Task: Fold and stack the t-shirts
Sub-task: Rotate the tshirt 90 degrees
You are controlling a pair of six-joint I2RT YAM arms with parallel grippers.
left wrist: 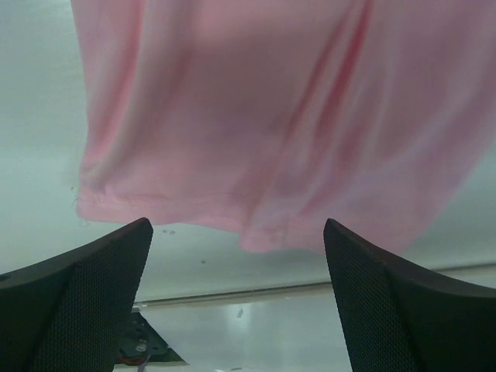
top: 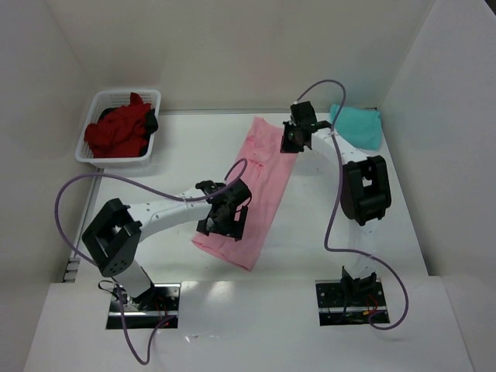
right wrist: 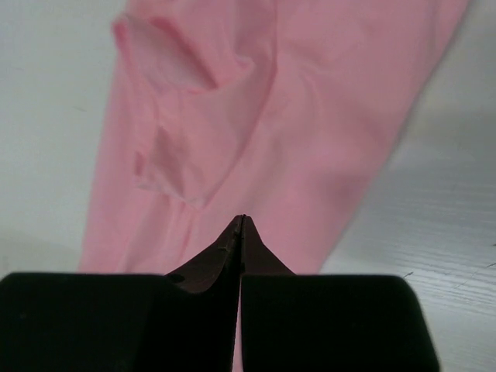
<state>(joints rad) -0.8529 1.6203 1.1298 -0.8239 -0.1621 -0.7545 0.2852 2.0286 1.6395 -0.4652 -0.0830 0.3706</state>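
Here: white table (top: 194, 155), white walls (top: 232, 46) around. Pink t-shirt (top: 260, 174) lies folded long mid-table. Left gripper (left wrist: 236, 225) gapes wide above its near end, holding nothing; right gripper (right wrist: 242, 218) closed tight at far end.

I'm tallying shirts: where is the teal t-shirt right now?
In the top view, the teal t-shirt lies in the far right corner of the table, right of the pink t-shirt and the right gripper.
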